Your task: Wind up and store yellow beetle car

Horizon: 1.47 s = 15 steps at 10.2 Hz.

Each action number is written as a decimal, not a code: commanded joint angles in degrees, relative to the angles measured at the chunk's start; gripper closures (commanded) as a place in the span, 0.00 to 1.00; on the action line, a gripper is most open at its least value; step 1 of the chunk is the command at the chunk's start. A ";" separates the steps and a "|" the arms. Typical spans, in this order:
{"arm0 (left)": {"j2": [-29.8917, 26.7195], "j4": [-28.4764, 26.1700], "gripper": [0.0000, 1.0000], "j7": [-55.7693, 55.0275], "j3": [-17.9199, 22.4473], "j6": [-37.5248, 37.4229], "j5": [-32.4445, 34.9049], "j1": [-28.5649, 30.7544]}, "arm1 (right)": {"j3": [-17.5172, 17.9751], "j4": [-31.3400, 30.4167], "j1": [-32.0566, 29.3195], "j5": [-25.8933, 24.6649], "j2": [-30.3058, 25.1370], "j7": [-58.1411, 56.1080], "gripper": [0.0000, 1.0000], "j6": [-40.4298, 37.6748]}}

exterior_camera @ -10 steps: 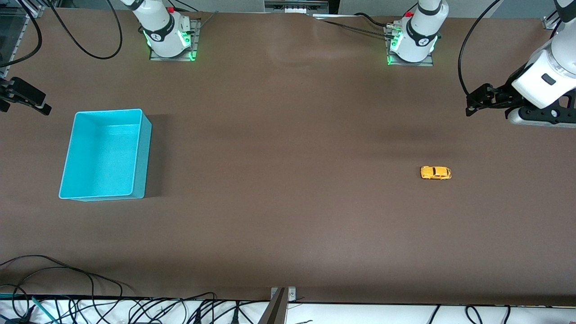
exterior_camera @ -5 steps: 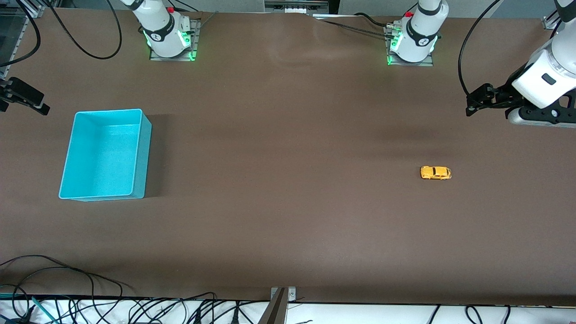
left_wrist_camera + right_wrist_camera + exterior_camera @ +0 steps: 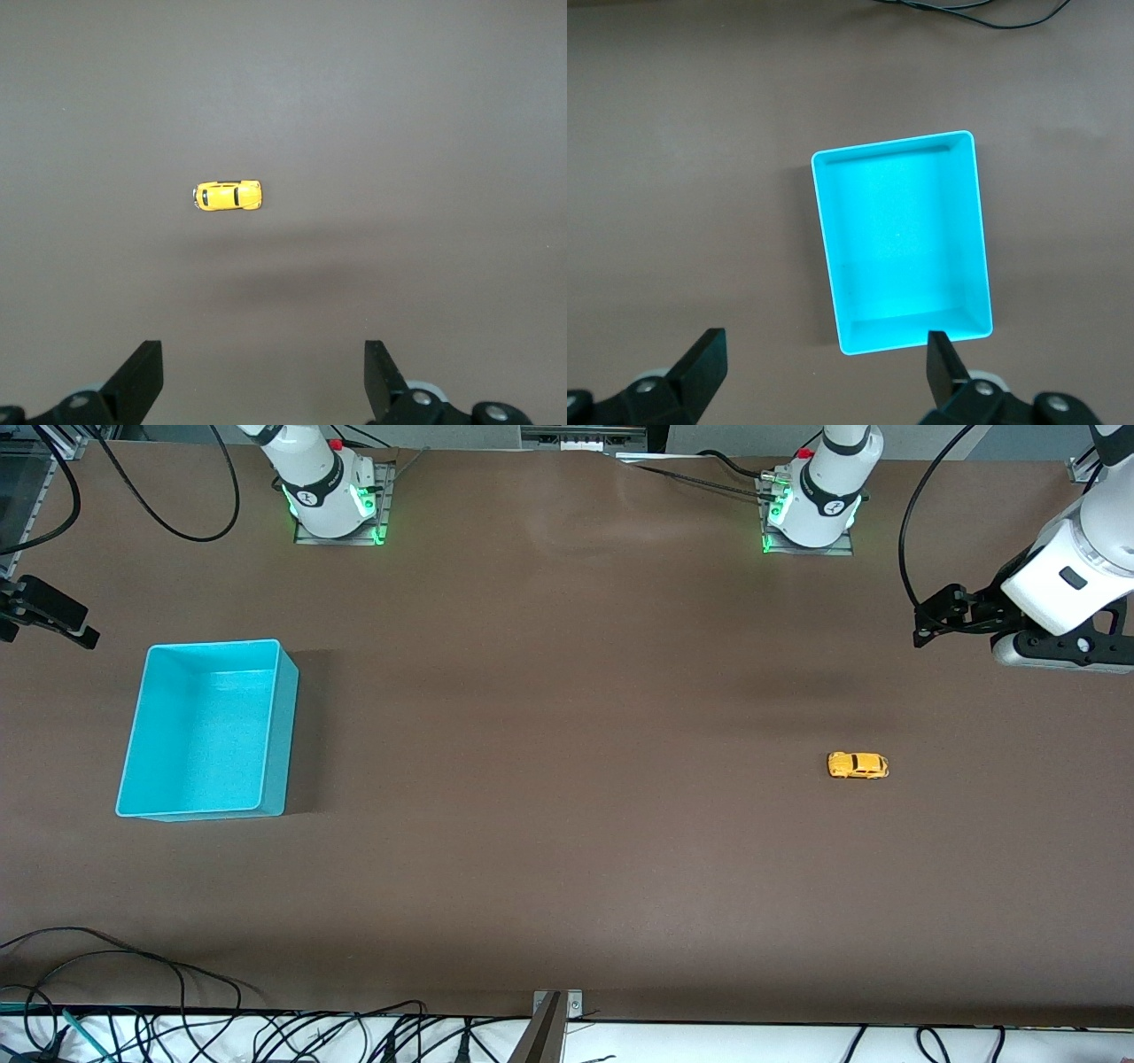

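Note:
The yellow beetle car (image 3: 858,765) stands on its wheels on the brown table toward the left arm's end, and it also shows in the left wrist view (image 3: 229,196). My left gripper (image 3: 926,627) hangs open and empty high over the table at that end, well apart from the car; its open fingers show in the left wrist view (image 3: 263,359). The turquoise bin (image 3: 275,735) stands empty toward the right arm's end. My right gripper (image 3: 87,627) is open and empty, up over the table beside the bin (image 3: 824,230), with its fingers wide apart in the right wrist view (image 3: 826,350).
Both arm bases (image 3: 330,500) (image 3: 811,509) stand along the table's edge farthest from the front camera. Loose black cables (image 3: 133,974) lie at the edge nearest that camera. A metal bracket (image 3: 549,1027) sits at the middle of that edge.
My left gripper has drifted slightly toward the arm bases. The car, the bin and the right gripper have stayed in place.

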 commanded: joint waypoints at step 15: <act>3.41 1.95 0.00 0.18 0.82 -2.17 -0.78 0.20 | 0.43 0.10 -0.31 -0.43 -0.43 0.12 0.00 -0.09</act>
